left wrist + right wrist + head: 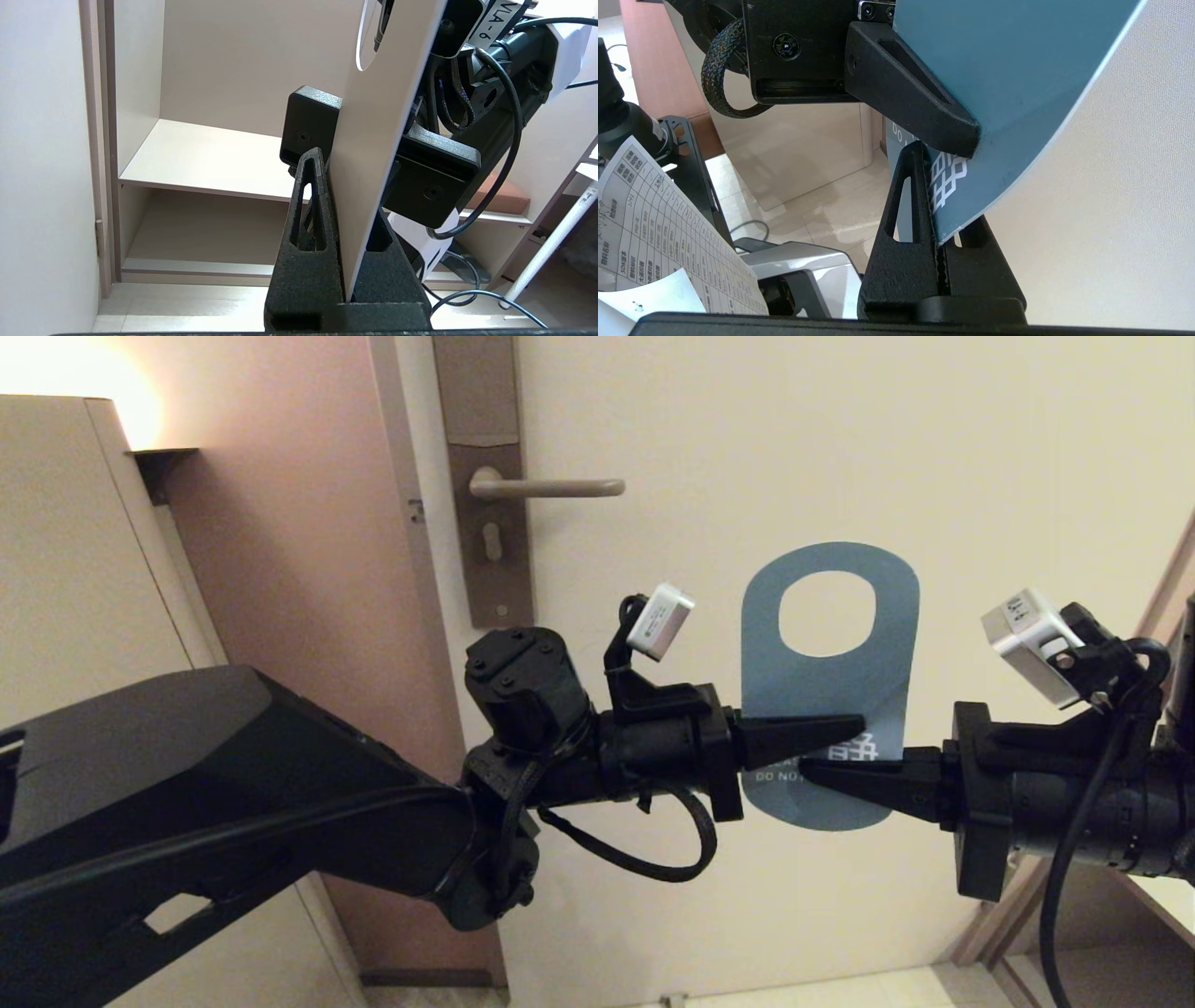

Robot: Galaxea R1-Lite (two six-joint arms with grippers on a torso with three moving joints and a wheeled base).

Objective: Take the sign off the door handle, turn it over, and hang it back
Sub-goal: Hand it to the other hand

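Your left gripper and right gripper both clamp the flat blue rounded-end sign, held off the slim beige lever door handle. If both pull apart, the card may bend or slip.

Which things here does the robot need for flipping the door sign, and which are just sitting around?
Needed:
sign, blue side showing, off the handle, pinched by both grippers
door handle, bare
left gripper
right gripper

Just around:
shelf
printed paper sheet
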